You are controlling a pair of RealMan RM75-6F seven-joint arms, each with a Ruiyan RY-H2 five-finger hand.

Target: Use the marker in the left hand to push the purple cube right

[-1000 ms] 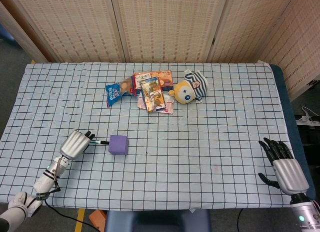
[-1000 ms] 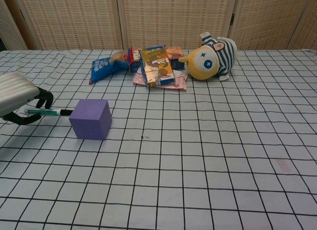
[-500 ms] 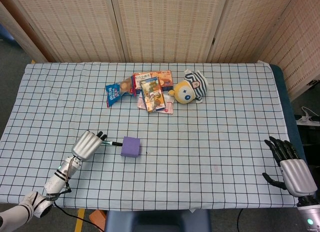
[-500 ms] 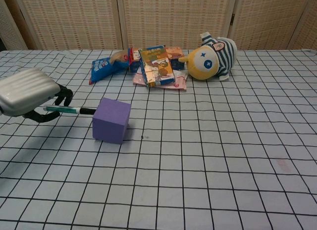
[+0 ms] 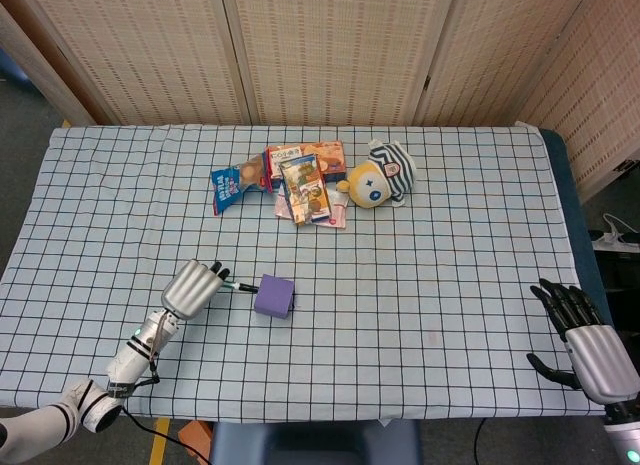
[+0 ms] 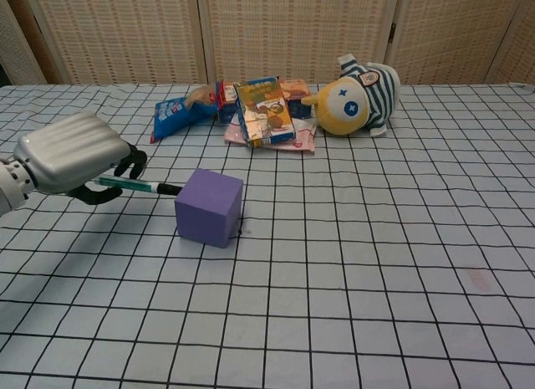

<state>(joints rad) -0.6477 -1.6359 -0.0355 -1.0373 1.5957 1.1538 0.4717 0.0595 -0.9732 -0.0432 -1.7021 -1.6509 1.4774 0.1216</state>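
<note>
The purple cube (image 5: 274, 296) (image 6: 209, 207) sits on the checked tablecloth, left of centre. My left hand (image 5: 192, 288) (image 6: 73, 154) is just to its left and grips a green marker (image 6: 134, 186) (image 5: 240, 286) that lies level. The marker's black tip touches the cube's left face. My right hand (image 5: 587, 340) hovers over the table's front right corner, fingers spread, holding nothing; the chest view does not show it.
Snack packets and small boxes (image 5: 292, 180) (image 6: 251, 109) lie in a heap at the back middle. A yellow plush toy in a striped hat (image 5: 379, 180) (image 6: 356, 99) sits beside them on the right. The table edge (image 5: 400, 417) runs along the front.
My left hand with the marker has travelled right, and the purple cube has slid right ahead of the tip. The right hand has drifted slightly toward the front edge.
</note>
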